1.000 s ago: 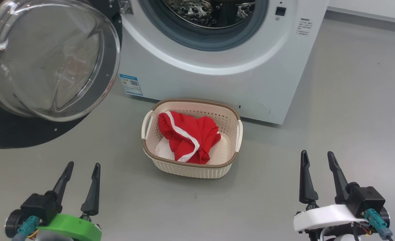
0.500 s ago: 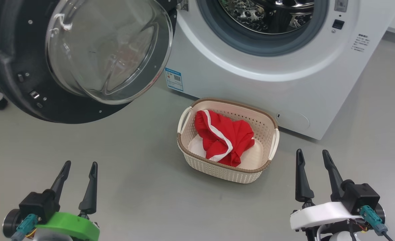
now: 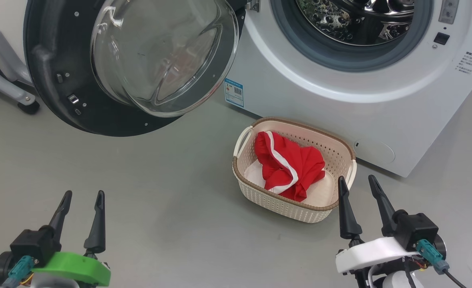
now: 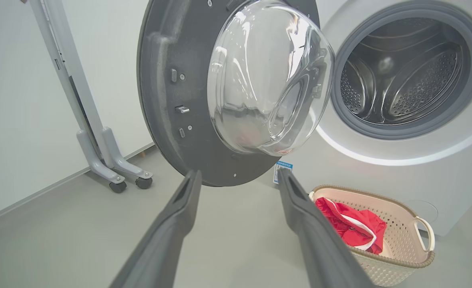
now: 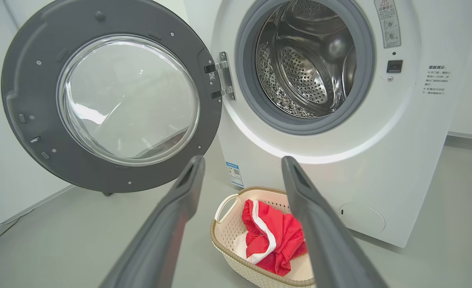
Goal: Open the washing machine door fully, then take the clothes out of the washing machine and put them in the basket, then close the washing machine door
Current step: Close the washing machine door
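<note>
Head view gives you one washer point(image 3: 300, 104), top cut off, one black-rimmed door point(image 3: 47, 80) swung open leftward, and one basket point(image 3: 296, 212) on the floor point(image 3: 159, 200) holding red, white-trimmed clothes point(image 3: 296, 164) over a white piece. The left claw point(image 3: 83, 194) and right claw point(image 3: 356, 178) are both spread and empty. Your left wrist shows the bare drum point(image 4: 404, 80); your right, that claw covering part of the basket.

Floor point(image 3: 159, 192) free btwn door point(image 3: 51, 100), basket point(image 3: 284, 205).

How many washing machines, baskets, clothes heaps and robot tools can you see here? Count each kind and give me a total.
washing machine: 1
basket: 1
clothes heap, lying in the basket: 1
tools, the left tool and the right tool, both open: 2
Total: 5
</note>
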Robot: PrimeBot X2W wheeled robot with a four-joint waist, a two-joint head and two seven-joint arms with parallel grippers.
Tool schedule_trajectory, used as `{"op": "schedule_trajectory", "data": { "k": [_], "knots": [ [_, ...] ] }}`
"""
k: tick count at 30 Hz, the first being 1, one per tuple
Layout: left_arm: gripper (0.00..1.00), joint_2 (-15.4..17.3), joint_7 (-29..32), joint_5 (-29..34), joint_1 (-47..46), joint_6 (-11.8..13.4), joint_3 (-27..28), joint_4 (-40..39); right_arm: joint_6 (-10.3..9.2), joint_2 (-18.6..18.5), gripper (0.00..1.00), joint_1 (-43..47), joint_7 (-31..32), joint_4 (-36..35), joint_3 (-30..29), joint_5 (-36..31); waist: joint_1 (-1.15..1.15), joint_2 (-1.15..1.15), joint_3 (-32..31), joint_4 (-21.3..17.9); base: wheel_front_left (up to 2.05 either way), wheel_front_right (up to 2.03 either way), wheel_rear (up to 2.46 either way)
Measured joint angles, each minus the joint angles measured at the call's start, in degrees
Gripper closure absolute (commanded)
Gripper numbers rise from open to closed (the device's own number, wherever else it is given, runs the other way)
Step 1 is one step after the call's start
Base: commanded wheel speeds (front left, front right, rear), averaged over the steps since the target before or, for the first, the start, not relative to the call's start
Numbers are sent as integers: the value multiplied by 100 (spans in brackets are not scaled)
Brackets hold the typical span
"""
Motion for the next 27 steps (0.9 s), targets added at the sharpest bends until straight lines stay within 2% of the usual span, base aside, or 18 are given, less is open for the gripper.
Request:
{"op": "schedule_trajectory", "data": {
  "k": [27],
  "knots": [
    [0, -66, 0, 49, 8, 0, 119, -86, 42, -10, 0, -245, 0, 250, 96, 42, 0, 0, 60, 18, 0, 0, 0]
  ]
}}
